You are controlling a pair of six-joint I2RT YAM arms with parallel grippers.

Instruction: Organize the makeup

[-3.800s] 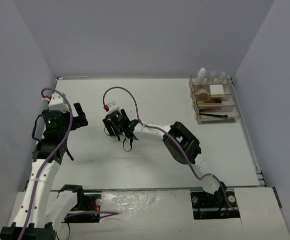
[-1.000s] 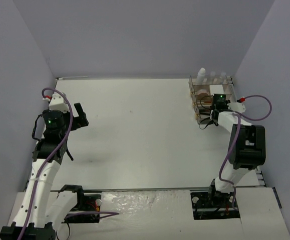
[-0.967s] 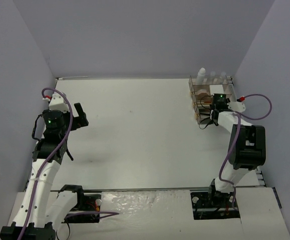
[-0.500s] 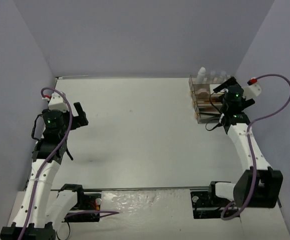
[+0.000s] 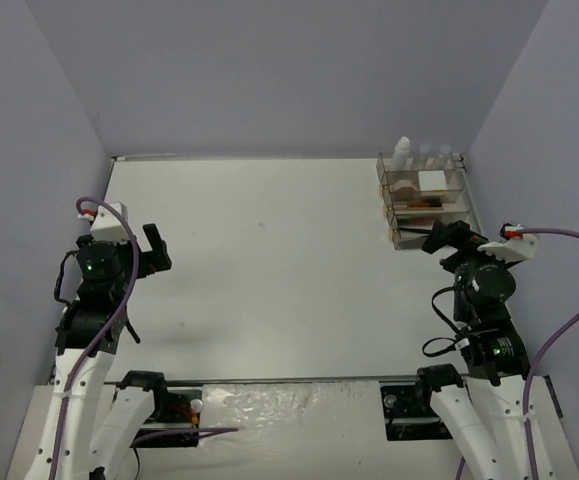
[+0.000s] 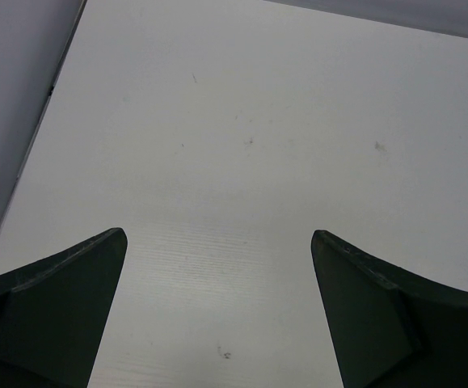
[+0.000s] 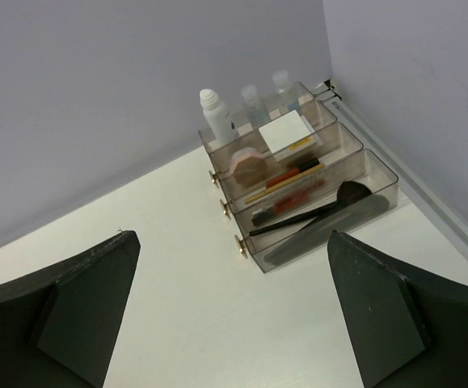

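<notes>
At the far right corner of the white table sits the clear tiered organizer: three white-capped bottles stand upright in its farthest tier, white square pads and a round pink compact lie in the next, red and tan pencils in the one after, black brushes in the nearest. Just near of it hangs the right gripper, its jaws spread wide; well apart at the left, the left gripper is likewise spread wide above the tabletop
</notes>
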